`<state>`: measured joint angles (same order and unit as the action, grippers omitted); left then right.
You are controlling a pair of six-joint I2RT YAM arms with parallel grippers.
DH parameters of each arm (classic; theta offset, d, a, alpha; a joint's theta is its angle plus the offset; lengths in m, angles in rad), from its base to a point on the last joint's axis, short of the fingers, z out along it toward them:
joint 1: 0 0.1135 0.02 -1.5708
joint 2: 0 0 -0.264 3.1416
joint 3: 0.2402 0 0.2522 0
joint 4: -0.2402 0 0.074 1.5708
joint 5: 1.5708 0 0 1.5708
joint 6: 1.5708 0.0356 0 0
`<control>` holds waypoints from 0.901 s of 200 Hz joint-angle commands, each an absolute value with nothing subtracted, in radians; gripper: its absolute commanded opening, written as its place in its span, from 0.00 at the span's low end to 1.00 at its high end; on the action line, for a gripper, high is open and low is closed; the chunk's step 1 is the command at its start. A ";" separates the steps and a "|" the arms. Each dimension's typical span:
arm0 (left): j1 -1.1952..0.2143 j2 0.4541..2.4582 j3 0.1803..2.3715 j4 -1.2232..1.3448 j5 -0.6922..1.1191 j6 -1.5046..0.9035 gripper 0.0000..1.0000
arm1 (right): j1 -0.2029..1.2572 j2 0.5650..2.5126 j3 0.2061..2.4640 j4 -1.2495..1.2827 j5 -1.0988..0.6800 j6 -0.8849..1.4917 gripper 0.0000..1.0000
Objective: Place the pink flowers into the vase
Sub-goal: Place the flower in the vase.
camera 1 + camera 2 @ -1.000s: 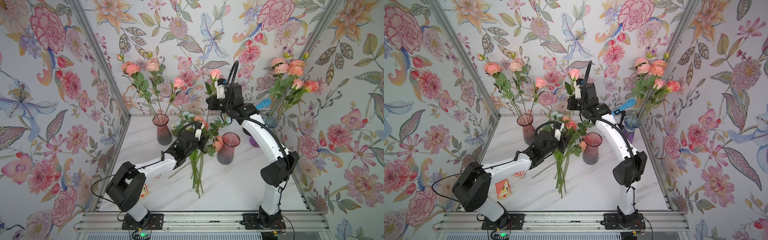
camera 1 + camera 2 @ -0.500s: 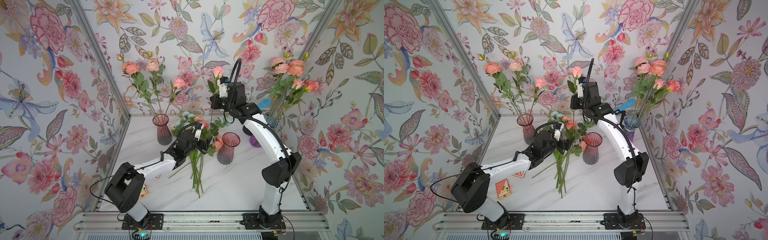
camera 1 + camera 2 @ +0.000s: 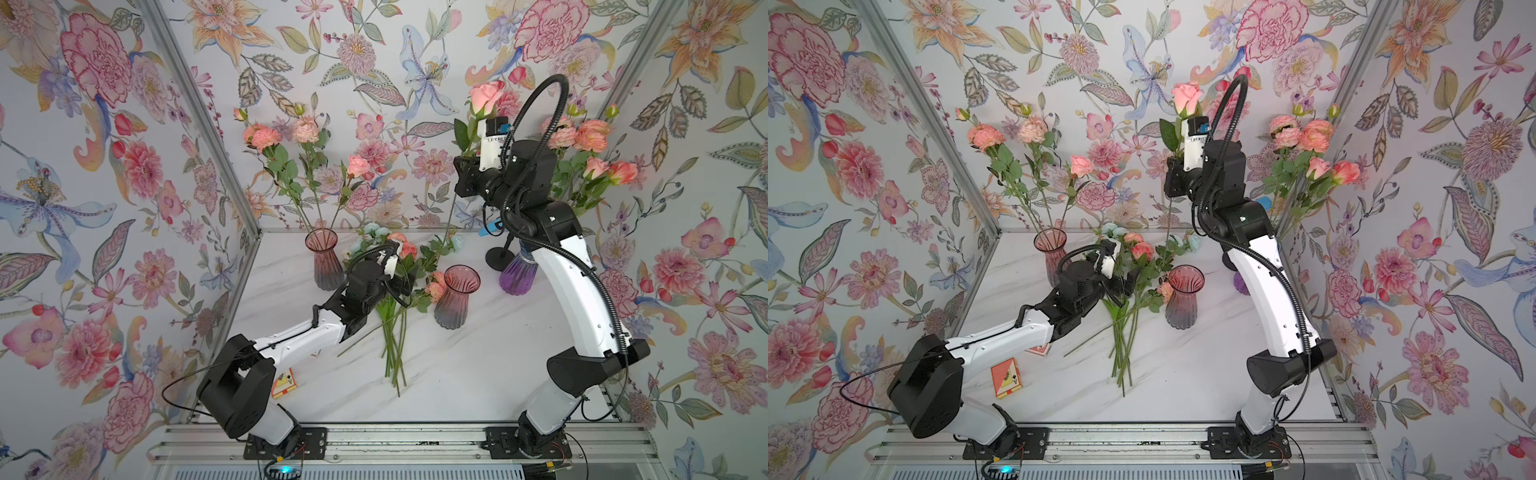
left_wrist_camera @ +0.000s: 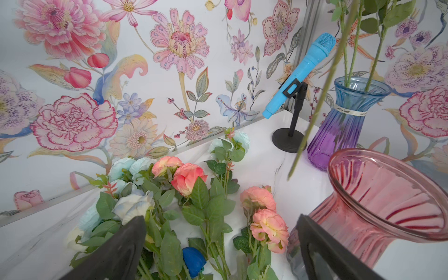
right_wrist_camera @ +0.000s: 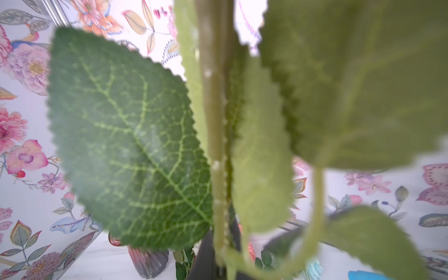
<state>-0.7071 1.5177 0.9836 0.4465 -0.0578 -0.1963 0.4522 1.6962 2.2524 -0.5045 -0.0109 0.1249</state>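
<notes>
— Where's the pink rose [image 3: 484, 97]?
— High above the table [image 3: 478, 374], nearly upright; the right claw [image 3: 464, 176] is clamped on its thin green stem, under serrated leaves.
— And the left claw [image 4: 220, 223]?
— Spread wide, empty, over the ruffled pink flowers [image 4: 188, 178] lying beside the ribbed pink glass vase [image 3: 457, 297].

The right fingers [image 5: 203, 261] have carried the rose [image 3: 484, 96] higher, and the left fingers [image 4: 121, 249] have opened wide.

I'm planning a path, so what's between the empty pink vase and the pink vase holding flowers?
Loose flowers, pink and pale blue, lie heaped there under the open left gripper; both top views show it.
</notes>
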 commanded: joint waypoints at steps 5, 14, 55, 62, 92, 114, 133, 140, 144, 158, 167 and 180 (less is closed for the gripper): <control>-0.712 1.474 0.975 0.516 -0.184 -0.127 1.00 | 0.433 1.604 2.230 -0.494 0.040 0.062 0.00; -0.710 1.469 0.977 0.525 -0.196 -0.104 1.00 | 0.431 1.580 2.207 -0.494 0.046 0.061 0.00; -0.705 1.457 0.982 0.592 -0.204 -0.028 1.00 | 0.429 1.473 2.077 -0.494 0.061 0.067 0.00; -0.704 1.457 0.983 0.599 -0.189 -0.018 1.00 | 0.428 1.459 2.047 -0.494 0.061 0.070 0.00; -0.703 1.442 0.963 0.624 -0.143 -0.008 1.00 | 0.429 1.400 1.913 -0.483 0.077 0.083 0.00; -0.700 1.420 0.913 0.666 -0.096 -0.029 1.00 | 0.423 1.345 1.786 -0.424 0.073 0.082 0.00; -0.701 1.410 0.902 0.653 -0.066 -0.029 1.00 | 0.407 1.322 1.711 -0.400 0.056 0.106 0.00; -0.701 1.411 0.906 0.633 -0.060 -0.026 1.00 | 0.400 1.319 1.687 -0.393 0.048 0.118 0.00; -0.701 1.411 0.908 0.623 -0.059 -0.023 1.00 | 0.396 1.315 1.677 -0.389 0.043 0.124 0.00; -0.702 1.406 0.895 0.631 -0.061 -0.023 1.00 | 0.384 1.307 1.627 -0.373 0.028 0.143 0.00; -0.702 1.403 0.884 0.645 -0.056 -0.020 1.00 | 0.379 1.302 1.593 -0.359 0.021 0.154 0.00; -0.701 1.399 0.878 0.646 -0.047 -0.017 1.00 | 0.370 1.292 1.543 -0.338 0.011 0.172 0.00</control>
